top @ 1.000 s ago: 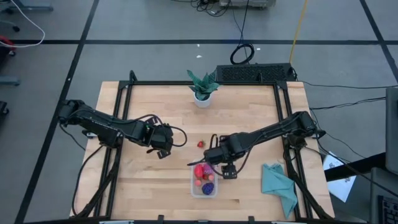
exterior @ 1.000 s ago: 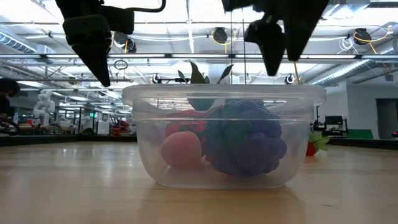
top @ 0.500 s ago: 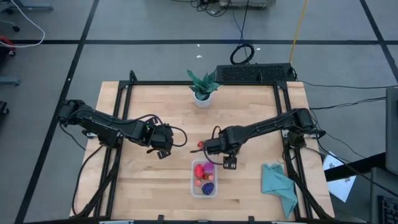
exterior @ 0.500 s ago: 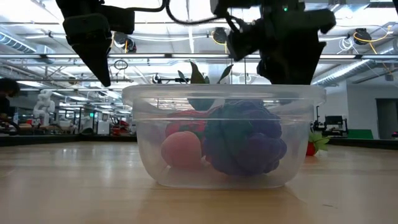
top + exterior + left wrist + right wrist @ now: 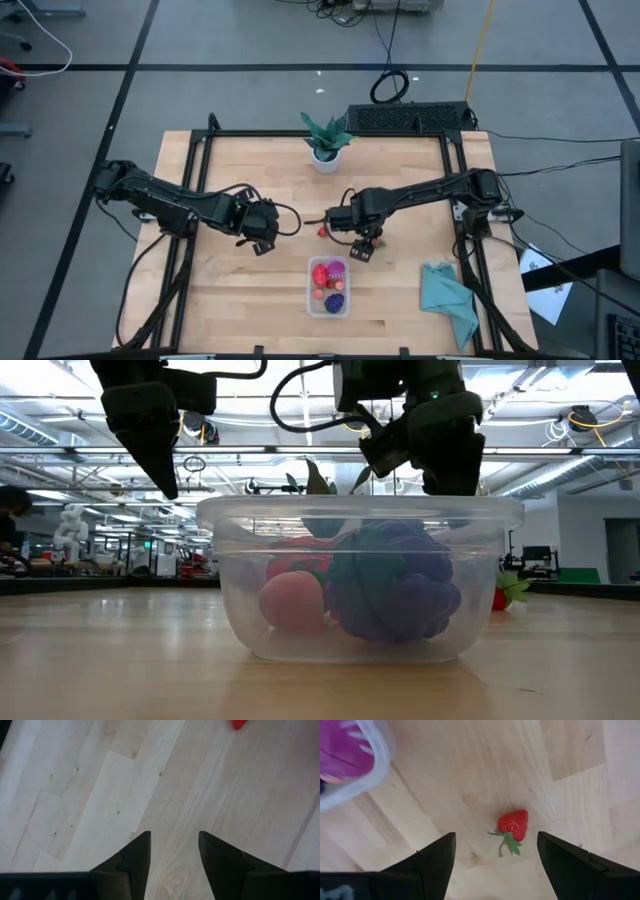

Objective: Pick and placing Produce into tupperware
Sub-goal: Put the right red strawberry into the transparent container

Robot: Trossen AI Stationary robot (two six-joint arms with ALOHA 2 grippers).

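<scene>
Red toy strawberry [image 5: 513,826], probably light and rigid, lies at 12 o'clock of the wide-open, empty right gripper [image 5: 495,851]; grip its body.

The worktop [image 5: 270,170] is light wood planking in a black metal frame [image 5: 330,133]. It stands on a grey floor [image 5: 230,95] marked with dark lines. Black cables [image 5: 390,85] lie on the floor behind it. Beyond the worktop, ceiling trusses [image 5: 300,452] and bright overhead lights [image 5: 300,385] are visible.

Overhead, table-level, two wrist views
</scene>
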